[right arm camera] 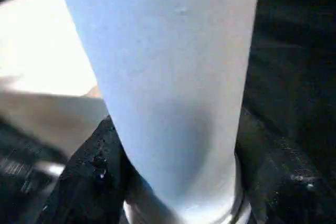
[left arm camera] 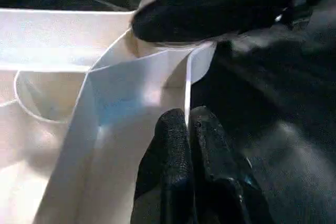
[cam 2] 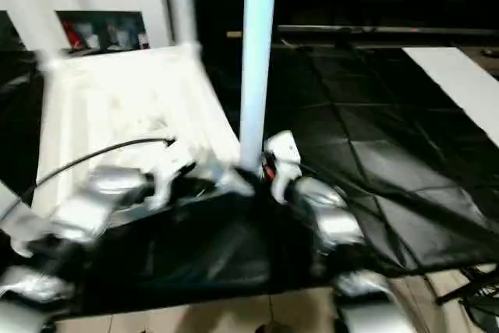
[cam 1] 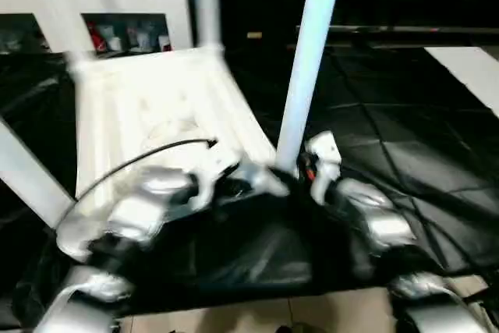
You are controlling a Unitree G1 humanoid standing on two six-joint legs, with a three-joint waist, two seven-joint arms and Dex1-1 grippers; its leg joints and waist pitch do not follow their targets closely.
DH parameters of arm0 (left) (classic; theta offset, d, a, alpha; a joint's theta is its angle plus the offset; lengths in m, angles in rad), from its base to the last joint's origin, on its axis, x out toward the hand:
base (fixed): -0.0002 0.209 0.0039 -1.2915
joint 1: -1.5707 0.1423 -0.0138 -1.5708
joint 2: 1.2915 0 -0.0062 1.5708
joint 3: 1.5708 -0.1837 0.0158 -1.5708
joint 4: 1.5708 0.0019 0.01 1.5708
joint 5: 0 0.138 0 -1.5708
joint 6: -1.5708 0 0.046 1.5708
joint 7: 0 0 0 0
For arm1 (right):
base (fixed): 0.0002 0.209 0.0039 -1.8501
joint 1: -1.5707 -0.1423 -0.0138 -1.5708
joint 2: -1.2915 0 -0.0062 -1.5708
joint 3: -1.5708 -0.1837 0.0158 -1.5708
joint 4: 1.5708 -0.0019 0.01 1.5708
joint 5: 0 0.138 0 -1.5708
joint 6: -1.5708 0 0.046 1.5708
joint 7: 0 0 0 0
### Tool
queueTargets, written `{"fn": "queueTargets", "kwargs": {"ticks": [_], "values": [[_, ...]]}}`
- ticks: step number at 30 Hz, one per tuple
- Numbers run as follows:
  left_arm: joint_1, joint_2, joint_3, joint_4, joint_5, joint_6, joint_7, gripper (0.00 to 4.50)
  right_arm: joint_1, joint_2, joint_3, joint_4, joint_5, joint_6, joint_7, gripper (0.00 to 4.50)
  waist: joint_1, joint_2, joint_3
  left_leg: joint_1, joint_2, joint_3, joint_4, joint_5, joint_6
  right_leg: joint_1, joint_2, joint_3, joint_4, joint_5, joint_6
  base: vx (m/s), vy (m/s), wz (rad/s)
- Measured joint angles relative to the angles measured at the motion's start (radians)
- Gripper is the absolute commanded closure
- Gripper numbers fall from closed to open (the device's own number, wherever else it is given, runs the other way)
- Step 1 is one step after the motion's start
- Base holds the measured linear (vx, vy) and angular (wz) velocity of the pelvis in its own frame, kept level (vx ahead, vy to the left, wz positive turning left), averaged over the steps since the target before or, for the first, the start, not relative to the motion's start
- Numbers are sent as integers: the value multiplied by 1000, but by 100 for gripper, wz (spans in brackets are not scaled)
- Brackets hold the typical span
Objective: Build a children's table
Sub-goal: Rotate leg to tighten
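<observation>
White plastic table top (cam 1: 148, 115) lies ribbed side up at centre-left on black sheeting (cam 1: 405, 138).
The right gripper (right arm camera: 173, 182) clasps an upright leg (cam 1: 308, 60) at its near corner socket (left gripper (left arm camera: 189, 150) pinched shut on the rim).

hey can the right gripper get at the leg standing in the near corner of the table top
Probably yes: the right gripper already has its fingers on either side of that leg at its base, nothing between them.
</observation>
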Motion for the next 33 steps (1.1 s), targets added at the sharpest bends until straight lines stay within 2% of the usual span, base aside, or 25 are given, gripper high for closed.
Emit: {"fn": "queueTargets", "kwargs": {"ticks": [5, 7, 10, 12, 16, 21, 26, 30, 33], "values": [[0, -35, 0, 0, 24, 7, 68, 450, -33, 33, -11, 46, -12, -11, -102, 200, -7, -2, -2, -2, -1, -1, 0, 0, 0, 2, 0, 0, -6, 0, 0, 0, 0, 0], [0, -35, 0, -1, 25, 7, 65, 450, -33, 33, -13, 53, -12, -30, -92, 144, -9, -3, -3, -3, -1, -1, 0, 0, 0, 2, 0, 0, -6, 0, 0, 0, 0, 0], [0, -34, 0, -4, 25, 7, 61, 450, -33, 32, -13, 53, -26, -39, -81, 126, -10, -3, -3, -3, -1, -1, -1, 0, 0, 1, 0, 0, -6, 0, 0, 0, 0, 0], [1, -23, -1, -10, 25, 5, 44, 450, -33, 18, -8, 53, -35, -46, -27, 102, -11, -3, -3, -6, -1, -1, -1, 0, 0, -1, 0, 0, -6, 0, 0, 0, 0, 0], [2, 24, -7, -22, 8, -15, -48, 450, -27, -53, 35, 31, -33, -53, 156, 102, -13, -3, -3, -9, 0, -1, -1, 0, 0, -4, 0, 0, -4, 4, 0, 0, 0, 0], [6, 83, -21, -34, -31, -44, -178, 450, 4, -141, 70, -40, -8, -70, 389, 102, 3, 2, -1, -9, 1, 0, -8, 0, 2, -5, 1, 0, -4, 7, -6, 36, -2, 3], [2, 144, -42, -33, -63, -59, -328, 450, 44, -249, 119, -162, 42, -59, 643, 102, 36, 7, 0, -9, 1, 1, -10, 1, 10, -4, 0, -1, -5, 3, -9, 0, 0, 0], [1, 204, -70, -62, -92, -23, -450, 450, 83, -292, 147, -202, 51, -42, 749, 102, 44, 9, 1, -9, 1, 1, -9, 1, 10, -4, 0, 0, -4, 3, -9, 0, 0, 0], [2, 212, -79, -64, -103, -13, -488, 450, 96, -319, 154, -233, 64, -20, 806, 102, 49, 13, 4, -9, 1, 1, -7, -2, 5, -3, 0, 1, -2, 3, -9, 0, 0, 0]]}}
